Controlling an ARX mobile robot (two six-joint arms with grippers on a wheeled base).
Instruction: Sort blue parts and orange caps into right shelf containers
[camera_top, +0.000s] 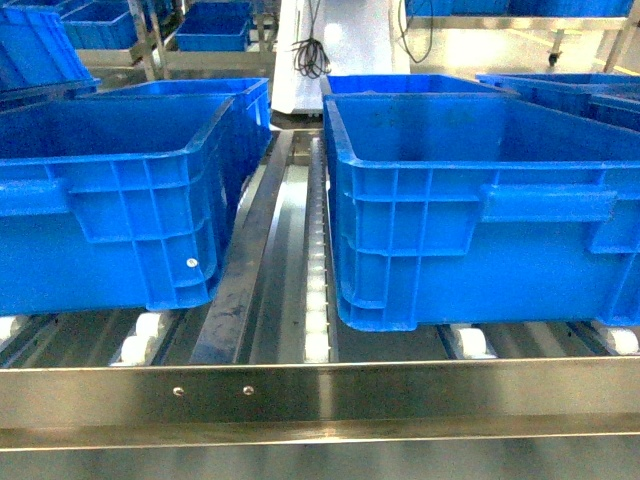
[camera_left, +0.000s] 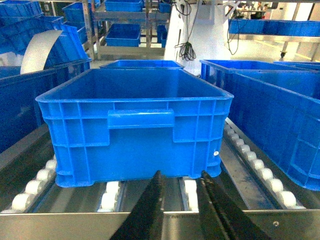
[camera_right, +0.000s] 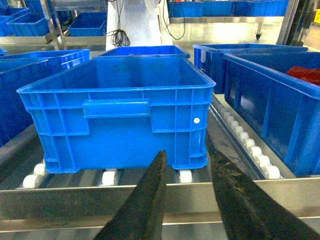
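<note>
Two large blue containers sit on the roller shelf in the head view, one on the left (camera_top: 120, 210) and one on the right (camera_top: 480, 230); what shows of their insides looks bare. No blue parts or orange caps show in any view. My left gripper (camera_left: 181, 173) is open and holds nothing, its black fingers pointing at the base of a container (camera_left: 135, 125) just beyond the steel rail. My right gripper (camera_right: 186, 152) is open too, fingers spread before another container (camera_right: 120, 115). Neither gripper shows in the head view.
A steel front rail (camera_top: 320, 395) edges the shelf, with white rollers (camera_top: 317, 300) running between the containers. More blue crates stand behind and to the sides. The crate at the far right holds something red (camera_right: 306, 75). A white post with hanging cables (camera_top: 312, 50) stands behind.
</note>
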